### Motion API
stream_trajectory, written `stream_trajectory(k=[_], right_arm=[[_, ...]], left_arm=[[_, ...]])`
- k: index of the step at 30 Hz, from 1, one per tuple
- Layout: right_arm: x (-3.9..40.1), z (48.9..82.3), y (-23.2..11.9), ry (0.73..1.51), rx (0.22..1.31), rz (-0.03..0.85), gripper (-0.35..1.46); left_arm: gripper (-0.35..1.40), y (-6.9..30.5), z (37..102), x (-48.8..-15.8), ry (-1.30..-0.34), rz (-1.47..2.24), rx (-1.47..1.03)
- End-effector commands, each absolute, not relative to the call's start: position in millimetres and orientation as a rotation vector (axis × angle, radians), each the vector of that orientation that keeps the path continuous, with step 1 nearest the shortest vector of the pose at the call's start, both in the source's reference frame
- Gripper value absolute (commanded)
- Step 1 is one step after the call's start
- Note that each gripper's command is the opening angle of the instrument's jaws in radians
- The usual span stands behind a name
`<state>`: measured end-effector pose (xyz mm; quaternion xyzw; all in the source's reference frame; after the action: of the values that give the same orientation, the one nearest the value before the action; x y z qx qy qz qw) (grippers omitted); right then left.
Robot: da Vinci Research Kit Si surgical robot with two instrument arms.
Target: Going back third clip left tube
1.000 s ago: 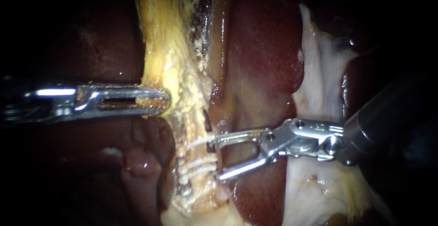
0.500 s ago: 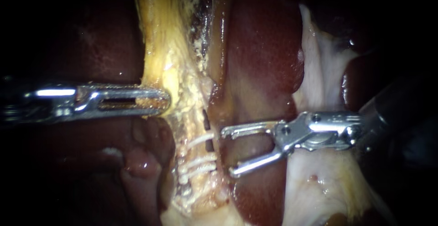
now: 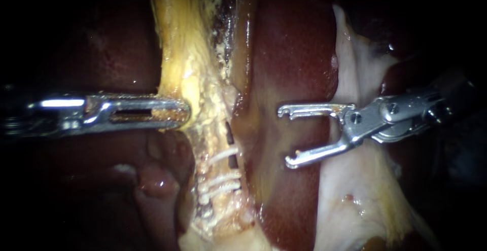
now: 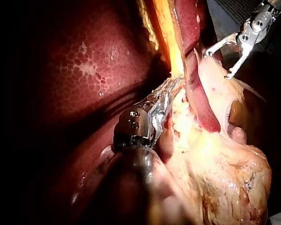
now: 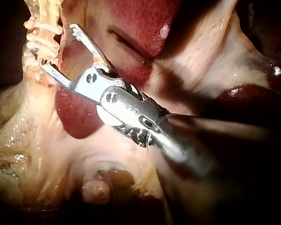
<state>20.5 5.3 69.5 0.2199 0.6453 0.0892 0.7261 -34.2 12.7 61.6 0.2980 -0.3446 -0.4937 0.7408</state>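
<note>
The left tool (image 3: pixel 171 113) comes in from the left with its jaws closed down on the edge of the yellowish tissue (image 3: pixel 195 78). I judge that it is there to hold that strand taut, so that the tube (image 3: pixel 215 203) running down from it lies straight and exposed. In the left wrist view the tip of this tool (image 4: pixel 160 102) is buried in the same strand. Across the tube sit the white clips (image 3: pixel 221 180): one higher up, with a gap under it, then two close together below it, which makes three. Beside them are two small dark marks that I cannot identify. Just to the right is the dark red liver (image 3: pixel 294 53), and over it hangs the right tool (image 3: pixel 285 137), near the tube but not touching it. Its jaws are spread wide and hold nothing, so the third clip looks placed and left on the tube. The gap suits a tool backing off, since open jaws could snag a clip if too near. In all I count two tools, three clips and one tube I can make out.
</note>
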Motion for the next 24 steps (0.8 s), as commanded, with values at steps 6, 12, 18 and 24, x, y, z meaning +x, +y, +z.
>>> stream_trajectory(k=[6,12,18,24], right_arm=[[20.5,69.6,5.2,1.424,0.481,0.191,0.6],[20.5,69.6,5.2,1.424,0.481,0.191,0.6],[20.5,69.5,5.2,1.424,0.481,0.191,0.6],[20.5,69.4,5.1,1.424,0.481,0.191,0.6]], left_arm=[[-0.35,12.2,63.5,-35.2,-0.754,-1.076,0.662],[-0.35,12.5,65.0,-36.1,-0.746,-1.072,0.66],[-0.35,12.4,65.7,-37.5,-0.736,-1.07,0.666],[-0.35,12.4,66.1,-37.8,-0.733,-1.068,0.667]])
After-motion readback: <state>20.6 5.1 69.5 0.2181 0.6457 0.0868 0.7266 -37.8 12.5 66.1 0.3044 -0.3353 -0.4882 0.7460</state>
